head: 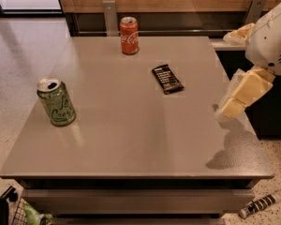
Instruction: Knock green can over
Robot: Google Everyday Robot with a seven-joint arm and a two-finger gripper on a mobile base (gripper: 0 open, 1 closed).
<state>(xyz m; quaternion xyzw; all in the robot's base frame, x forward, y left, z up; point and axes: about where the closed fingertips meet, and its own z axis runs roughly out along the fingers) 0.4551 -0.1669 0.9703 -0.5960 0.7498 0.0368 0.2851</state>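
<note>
The green can (56,102) stands upright on the left part of the grey table (131,135). It is light green with dark cursive lettering and an opened silver top. My gripper (240,96) is cream-coloured and hangs over the table's right edge, pointing down and to the left. It is far to the right of the can and holds nothing that I can see. The white arm housing (271,39) sits above it at the upper right.
A red cola can (129,35) stands upright at the table's far edge. A dark snack bar (167,78) lies flat right of centre. A wooden wall with metal brackets runs behind. Speckled floor lies to the left, and a basket (18,214) sits at the lower left.
</note>
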